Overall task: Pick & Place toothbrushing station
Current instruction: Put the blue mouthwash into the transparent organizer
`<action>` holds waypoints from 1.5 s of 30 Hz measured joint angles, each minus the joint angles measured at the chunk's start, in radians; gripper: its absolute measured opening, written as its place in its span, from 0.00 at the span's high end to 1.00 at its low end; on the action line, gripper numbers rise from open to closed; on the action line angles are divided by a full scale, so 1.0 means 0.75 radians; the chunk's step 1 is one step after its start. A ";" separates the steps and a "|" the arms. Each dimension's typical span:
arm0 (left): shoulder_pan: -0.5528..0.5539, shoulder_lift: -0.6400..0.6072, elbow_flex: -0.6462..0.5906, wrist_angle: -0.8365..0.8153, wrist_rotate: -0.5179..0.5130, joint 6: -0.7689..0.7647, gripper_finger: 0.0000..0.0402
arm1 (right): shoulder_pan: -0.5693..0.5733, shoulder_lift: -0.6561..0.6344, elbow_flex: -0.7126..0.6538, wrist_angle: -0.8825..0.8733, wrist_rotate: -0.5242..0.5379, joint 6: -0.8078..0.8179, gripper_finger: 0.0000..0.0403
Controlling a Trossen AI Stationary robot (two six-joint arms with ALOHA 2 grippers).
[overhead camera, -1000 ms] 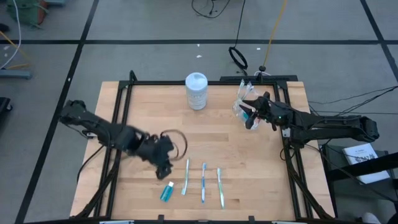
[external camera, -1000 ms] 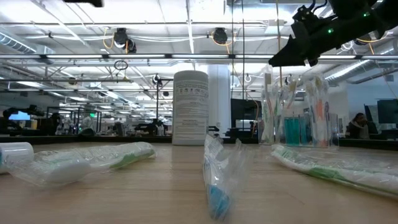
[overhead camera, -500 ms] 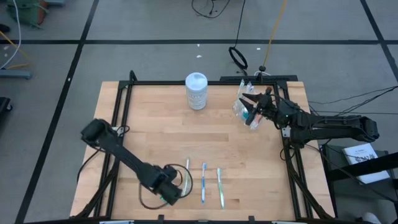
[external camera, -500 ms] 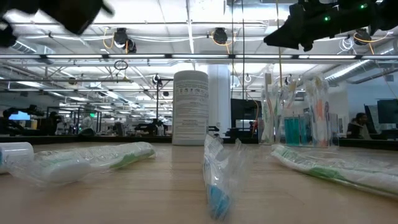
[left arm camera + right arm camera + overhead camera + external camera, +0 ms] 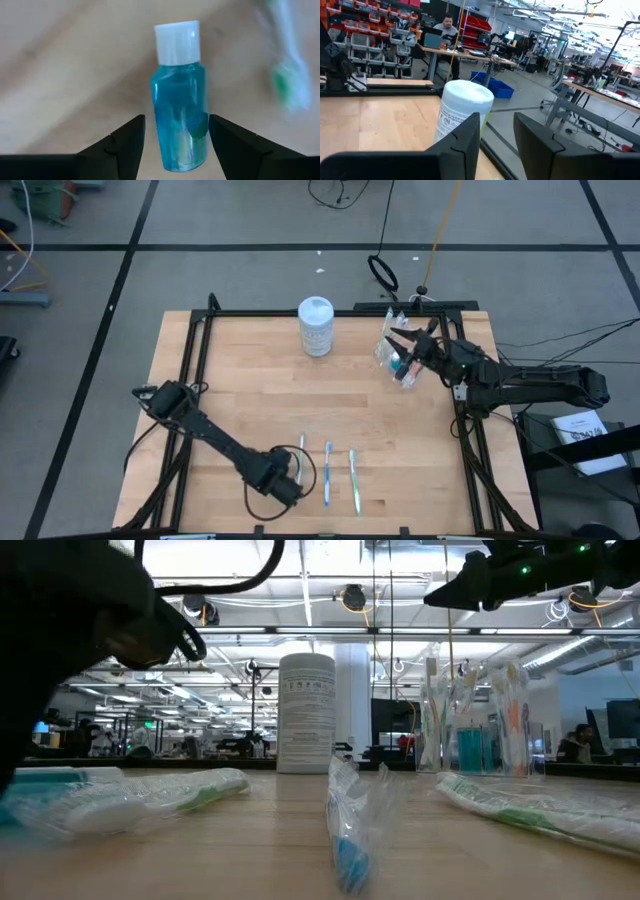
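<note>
A small teal toothpaste tube with a white cap lies flat on the wooden table near its front edge. My left gripper points down over it, open, one finger on each side of the tube's lower half with a gap on both sides. In the high view this gripper covers the tube. Three wrapped toothbrushes lie side by side just right of it. At the far right stands the clear cup, with toothbrushes and teal tubes in it. My right gripper hovers above the cup, open, pointing level.
A tall white canister stands at the far middle of the table, and the right wrist view looks straight at it. A black frame runs along the table's edges. Bare wood lies between the canister and the toothbrushes.
My left gripper has swung from the table's middle left toward the near edge and come down over the teal tube, rolling as it went; its fingers now straddle the tube. My right gripper has tipped up from slanting down to level above the cup.
</note>
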State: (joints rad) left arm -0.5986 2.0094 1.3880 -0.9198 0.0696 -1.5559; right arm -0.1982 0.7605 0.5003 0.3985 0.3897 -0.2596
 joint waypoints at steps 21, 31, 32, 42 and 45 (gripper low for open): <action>0.119 -0.015 0.002 -0.110 -0.108 0.206 0.74 | 0.000 0.001 0.000 0.062 -0.003 -0.045 0.73; 0.271 -0.248 0.000 -0.108 -0.547 0.489 0.74 | 0.000 0.001 0.000 0.063 -0.004 -0.044 0.73; 0.286 -0.284 0.000 -0.103 -0.614 0.530 0.74 | 0.000 0.001 0.000 0.063 -0.006 -0.036 0.73; 0.466 -0.536 0.001 0.268 -1.083 1.419 0.74 | -0.001 0.038 0.000 0.060 -0.662 0.042 0.73; 0.525 -0.546 0.001 0.522 -1.050 1.784 0.74 | 0.000 0.080 0.001 0.125 -0.701 0.103 0.73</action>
State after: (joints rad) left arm -0.2052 1.6001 1.3890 -0.5284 -0.7178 -0.2182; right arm -0.1982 0.8203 0.5009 0.4923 -0.1364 -0.1823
